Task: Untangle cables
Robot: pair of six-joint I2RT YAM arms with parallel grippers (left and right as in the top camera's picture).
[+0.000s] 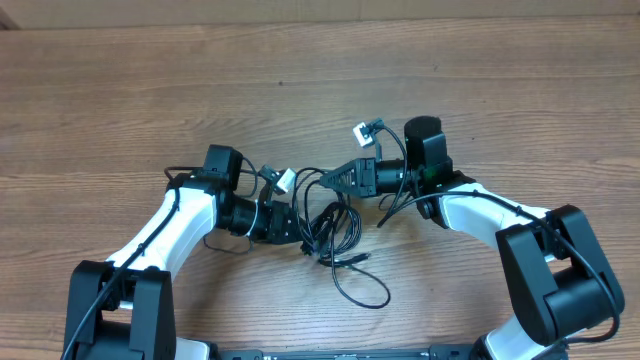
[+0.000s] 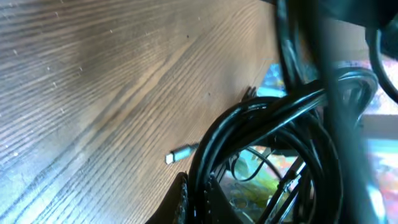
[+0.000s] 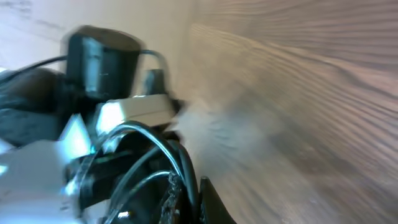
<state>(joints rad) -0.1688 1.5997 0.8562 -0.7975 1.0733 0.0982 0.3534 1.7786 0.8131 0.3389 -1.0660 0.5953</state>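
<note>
The cables (image 1: 341,226) lie as a tangled black bundle at the table's middle, with one loose loop (image 1: 366,296) trailing toward the front and a small plug end (image 1: 361,258) beside it. My left gripper (image 1: 304,228) points right into the bundle. In the left wrist view it (image 2: 196,184) is shut on a strand, and the coiled cables (image 2: 261,118) arch above it; a silver plug (image 2: 177,154) rests on the wood. My right gripper (image 1: 327,181) points left at the bundle's top. In the blurred right wrist view it (image 3: 191,184) is shut on a cable (image 3: 186,167).
The wooden table (image 1: 120,90) spreads all round the two arms. The arms' own thicker black leads and white wrist cameras hang close to the bundle. The left arm's wrist (image 3: 102,56) fills the left of the right wrist view.
</note>
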